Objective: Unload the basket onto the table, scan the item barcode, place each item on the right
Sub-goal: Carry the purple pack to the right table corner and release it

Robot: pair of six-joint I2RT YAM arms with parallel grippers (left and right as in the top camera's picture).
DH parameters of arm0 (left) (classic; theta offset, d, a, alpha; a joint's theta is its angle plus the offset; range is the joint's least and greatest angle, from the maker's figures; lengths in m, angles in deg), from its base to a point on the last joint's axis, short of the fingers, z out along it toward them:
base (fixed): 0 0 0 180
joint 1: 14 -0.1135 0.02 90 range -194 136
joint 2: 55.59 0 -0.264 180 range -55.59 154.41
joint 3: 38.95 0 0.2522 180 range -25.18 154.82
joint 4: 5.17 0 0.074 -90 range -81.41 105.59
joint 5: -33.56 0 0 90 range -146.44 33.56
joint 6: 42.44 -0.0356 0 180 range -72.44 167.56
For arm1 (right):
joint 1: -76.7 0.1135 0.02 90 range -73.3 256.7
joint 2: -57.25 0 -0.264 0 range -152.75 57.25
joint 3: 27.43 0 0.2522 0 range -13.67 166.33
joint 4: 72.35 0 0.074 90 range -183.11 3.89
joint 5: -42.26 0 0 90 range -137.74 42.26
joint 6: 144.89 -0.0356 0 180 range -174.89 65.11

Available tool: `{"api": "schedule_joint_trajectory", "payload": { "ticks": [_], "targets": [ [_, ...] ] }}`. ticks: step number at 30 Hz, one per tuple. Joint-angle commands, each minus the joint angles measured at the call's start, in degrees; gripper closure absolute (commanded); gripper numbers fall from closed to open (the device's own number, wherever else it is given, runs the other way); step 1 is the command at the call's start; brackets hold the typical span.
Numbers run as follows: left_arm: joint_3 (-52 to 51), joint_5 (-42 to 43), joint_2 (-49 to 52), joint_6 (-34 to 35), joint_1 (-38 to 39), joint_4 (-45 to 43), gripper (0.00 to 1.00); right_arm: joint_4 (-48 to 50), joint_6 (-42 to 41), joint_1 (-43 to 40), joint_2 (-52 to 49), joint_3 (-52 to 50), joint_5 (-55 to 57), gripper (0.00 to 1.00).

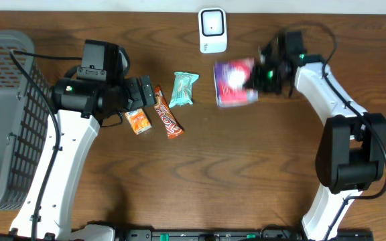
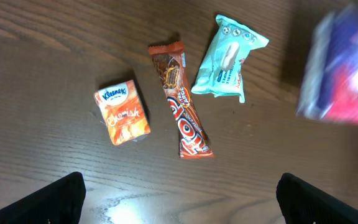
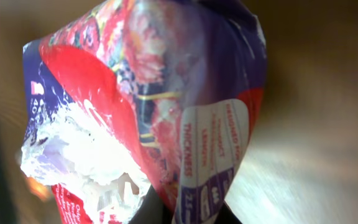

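Right hand [image 1: 256, 76] is clamped on the packet [image 1: 235, 82], holding it above the counter [image 1: 246, 174] near the far edge, just right of the scanner [image 1: 212, 30], likely to turn its barcode toward it. Left hand [image 1: 143, 94] hangs wide open, empty, by the bar [image 1: 168, 119]

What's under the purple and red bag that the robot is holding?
Only the brown wooden table shows around the purple and red bag, which the right hand grips. The patch directly beneath it is covered, so anything there is hidden.
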Motion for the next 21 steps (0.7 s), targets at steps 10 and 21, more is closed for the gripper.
{"api": "schedule_joint_trajectory", "payload": {
  "ticks": [10,21],
  "targets": [
    [0.3,-0.4,0.2,-0.3,-0.1,0.2,0.02,35.0,-27.3,5.1,-4.2,5.5,7.1,0.99],
    [0.3,-0.4,0.2,-0.3,-0.1,0.2,0.02,46.7,-29.8,6.8,-13.8,9.5,10.6,0.99]
  ]
}}
